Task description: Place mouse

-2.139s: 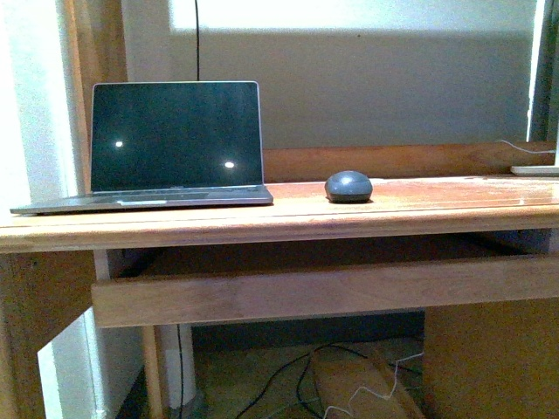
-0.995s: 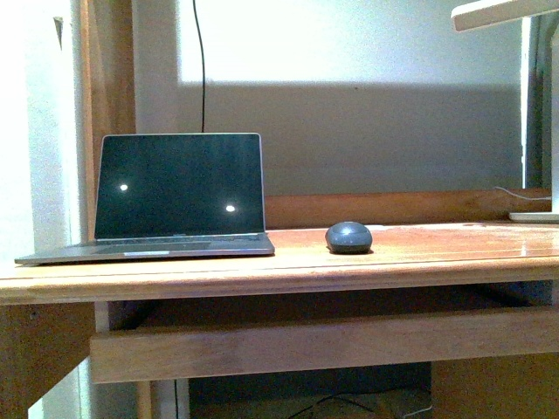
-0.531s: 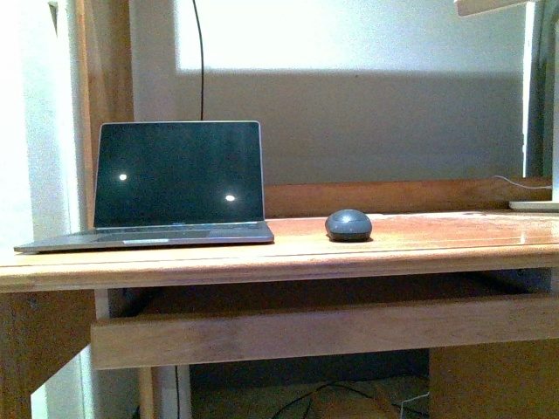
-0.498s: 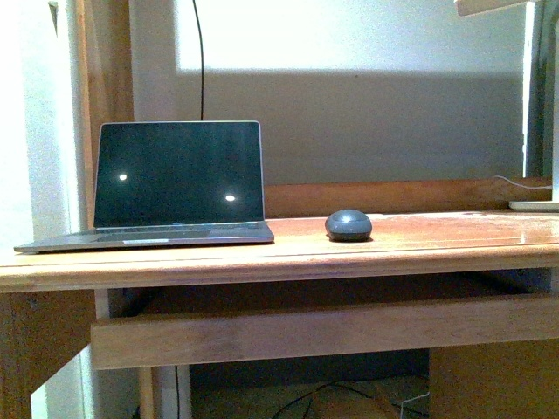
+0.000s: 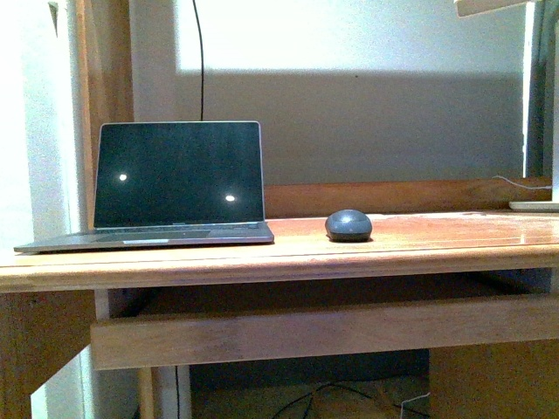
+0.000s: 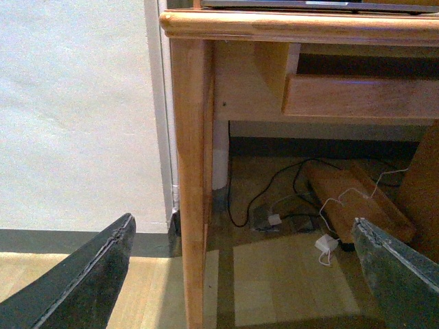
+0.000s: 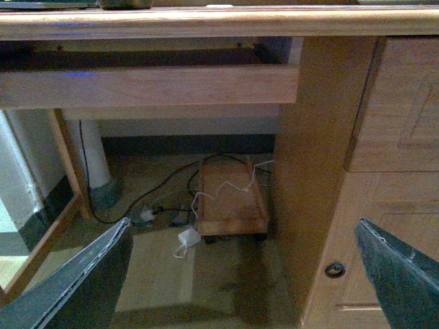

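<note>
Two grippers hang low in front of a wooden desk, neither holding anything. In the left wrist view, the left gripper [image 6: 241, 221] has its dark fingers [image 6: 96, 274] spread wide, with the floor, the desk's left leg [image 6: 188, 178] and the things under the desk between them. In the right wrist view, the right gripper [image 7: 243, 223] is spread just as wide, and its fingers [image 7: 391, 274] frame the space under the desk beside a drawer cabinet [image 7: 384, 137].

From the front view, the mouse [image 5: 348, 225] lies flat on the tabletop [image 5: 419, 240], about midway between its left and right edges. It sits to the right of an open laptop [image 5: 179, 175] and apart from it. The laptop stands toward the tabletop's left edge, its screen dark apart from two bright glints. A white object [image 5: 534, 206] rests at the right edge, cut off by the frame. A wooden rail [image 5: 323, 332] runs across below the tabletop.

On the floor under the desk lie loose cables, a white adapter [image 6: 324, 245] and a wooden board [image 7: 232, 195].
</note>
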`<state>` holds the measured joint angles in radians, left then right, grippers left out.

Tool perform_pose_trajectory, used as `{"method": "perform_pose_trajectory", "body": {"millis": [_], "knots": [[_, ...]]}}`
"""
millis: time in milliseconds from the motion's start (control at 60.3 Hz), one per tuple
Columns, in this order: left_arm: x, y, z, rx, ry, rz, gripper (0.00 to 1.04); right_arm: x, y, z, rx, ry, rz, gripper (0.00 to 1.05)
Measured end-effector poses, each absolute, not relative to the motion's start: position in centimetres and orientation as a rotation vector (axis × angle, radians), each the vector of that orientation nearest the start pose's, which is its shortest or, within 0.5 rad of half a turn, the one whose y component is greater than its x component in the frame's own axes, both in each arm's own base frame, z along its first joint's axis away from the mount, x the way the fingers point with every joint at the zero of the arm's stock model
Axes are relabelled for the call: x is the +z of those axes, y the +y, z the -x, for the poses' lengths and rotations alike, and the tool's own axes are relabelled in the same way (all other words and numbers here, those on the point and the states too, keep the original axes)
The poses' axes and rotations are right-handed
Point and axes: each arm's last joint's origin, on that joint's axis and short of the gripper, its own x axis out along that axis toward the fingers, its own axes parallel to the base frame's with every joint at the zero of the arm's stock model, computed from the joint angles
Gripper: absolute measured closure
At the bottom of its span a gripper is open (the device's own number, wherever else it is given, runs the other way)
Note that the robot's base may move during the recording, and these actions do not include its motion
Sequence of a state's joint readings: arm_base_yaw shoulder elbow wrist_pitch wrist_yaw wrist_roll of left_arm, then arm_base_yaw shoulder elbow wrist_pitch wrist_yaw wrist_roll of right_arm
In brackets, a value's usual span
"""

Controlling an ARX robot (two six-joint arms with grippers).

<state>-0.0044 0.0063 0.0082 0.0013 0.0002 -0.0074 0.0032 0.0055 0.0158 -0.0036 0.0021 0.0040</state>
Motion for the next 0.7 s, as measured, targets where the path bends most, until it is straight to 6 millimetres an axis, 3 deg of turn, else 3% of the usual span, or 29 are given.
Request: {"method": "perform_pose_trajectory", "body": {"millis": [697], "knots": [[16.59, -0.04, -9.76, -0.005, -0.003, 0.007, 0.08, 16.81, 0.03, -9.71, 0.001, -0.007, -0.004, 0.07]]}}
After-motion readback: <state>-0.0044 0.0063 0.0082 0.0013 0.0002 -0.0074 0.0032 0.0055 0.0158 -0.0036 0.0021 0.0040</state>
